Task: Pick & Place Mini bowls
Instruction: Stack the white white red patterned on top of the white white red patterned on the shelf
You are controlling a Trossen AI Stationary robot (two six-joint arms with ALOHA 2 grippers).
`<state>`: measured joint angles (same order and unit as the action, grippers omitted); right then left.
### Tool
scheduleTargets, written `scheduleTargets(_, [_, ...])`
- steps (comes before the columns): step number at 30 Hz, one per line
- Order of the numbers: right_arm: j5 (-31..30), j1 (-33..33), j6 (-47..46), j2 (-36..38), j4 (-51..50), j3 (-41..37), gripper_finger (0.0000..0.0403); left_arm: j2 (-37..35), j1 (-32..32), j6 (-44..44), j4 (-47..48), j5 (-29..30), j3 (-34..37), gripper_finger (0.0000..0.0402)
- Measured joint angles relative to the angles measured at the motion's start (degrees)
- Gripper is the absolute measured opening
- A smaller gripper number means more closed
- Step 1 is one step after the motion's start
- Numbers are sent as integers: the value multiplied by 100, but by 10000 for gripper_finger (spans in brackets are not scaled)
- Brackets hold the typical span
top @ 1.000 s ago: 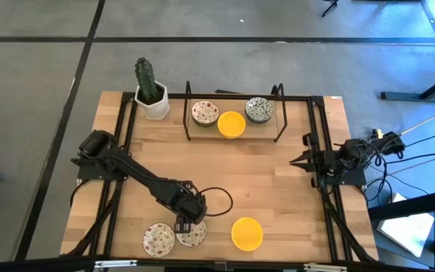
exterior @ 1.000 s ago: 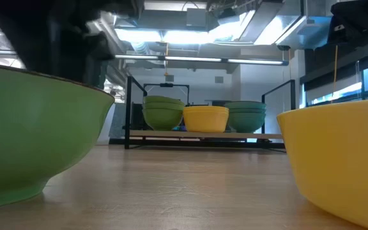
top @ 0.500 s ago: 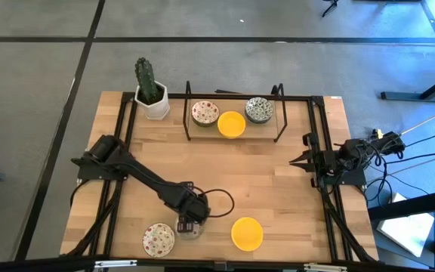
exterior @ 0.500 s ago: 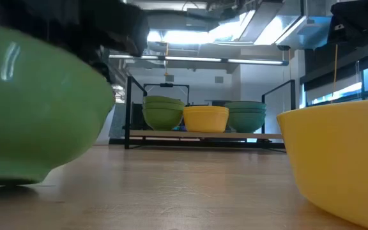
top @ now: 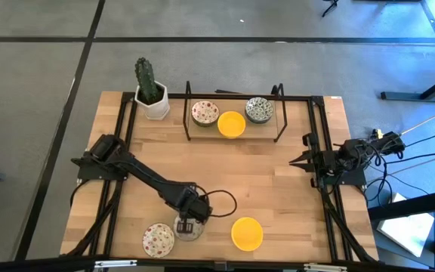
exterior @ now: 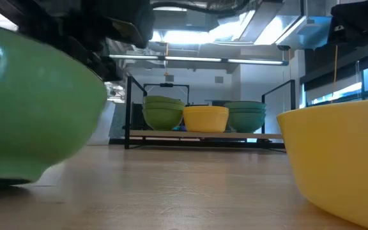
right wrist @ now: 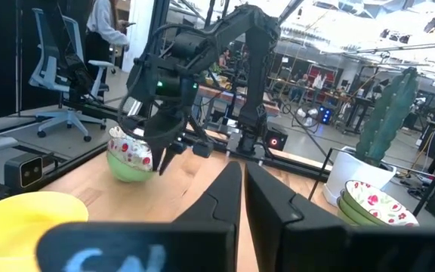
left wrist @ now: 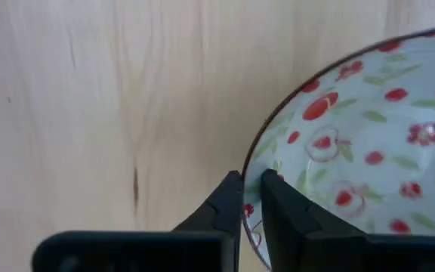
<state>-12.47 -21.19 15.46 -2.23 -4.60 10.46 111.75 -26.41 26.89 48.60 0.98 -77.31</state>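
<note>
A mini bowl, red floral inside and green outside (left wrist: 368, 136) (exterior: 30, 115), sits near the table's front edge, under my left gripper (top: 189, 224) (left wrist: 251, 200), which is shut on its rim. A second red floral mini bowl (top: 158, 239) lies just to its left and a yellow one (top: 247, 233) to its right. More mini bowls, a red floral (top: 205, 113) stack of two, a yellow one and a blue-green (top: 259, 109) stack of two, stand in the black rack (top: 278, 113) at the back. My right gripper (top: 299, 160) (right wrist: 244, 181) waits shut at the right edge. My left gripper pinches the bowl's rim (left wrist: 257, 147) on the far side of the bowl, with one finger (left wrist: 285, 211) inside and the other (left wrist: 225, 208) outside. The fingers come from above, pointing down. The bowl's foot (exterior: 5, 182) is on the table, and the bowl is tipped a little.
A white pot with a cactus (top: 150, 91) stands at the back left beside the rack. Black rails (top: 123, 151) run along the table's left and right sides. Bare wood lies across the middle of the table (top: 248, 174).
My left gripper has come down onto the red floral bowl and shut on its rim. The bowl has slid slightly toward the table's left and tipped. My right arm has kept still.
</note>
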Motion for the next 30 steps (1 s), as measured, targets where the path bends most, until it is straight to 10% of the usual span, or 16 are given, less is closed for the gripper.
scheduleTargets(18, [2,0,-4,1,0,0,22,81,-161,-21,826,1211,-938,10])
scheduleTargets(30, [1,0,-9,1,-2,0,22,70,-57,212,870,972,-881,14])
